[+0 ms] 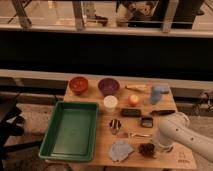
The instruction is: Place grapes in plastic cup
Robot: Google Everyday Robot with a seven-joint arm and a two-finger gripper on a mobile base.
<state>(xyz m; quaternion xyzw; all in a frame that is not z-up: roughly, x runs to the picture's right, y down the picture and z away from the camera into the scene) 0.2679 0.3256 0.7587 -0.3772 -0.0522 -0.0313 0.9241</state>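
Observation:
The dark purple-brown grapes (147, 149) lie on the wooden table (100, 150) near its front edge, right of the folded grey-blue cloth (121, 150). The tall pale light-blue plastic cup (158, 93) stands at the back right, right of the orange-red apple (133, 100). My gripper (156, 147) is at the end of the white arm (187, 137), low over the table and right against the grapes on their right side.
A green tray (71, 131) fills the table's left side. A red bowl (78, 84) and a purple bowl (108, 86) stand at the back. A cream-white cup (110, 103), small dark items (132, 112) and a metal clip (115, 126) lie mid-table.

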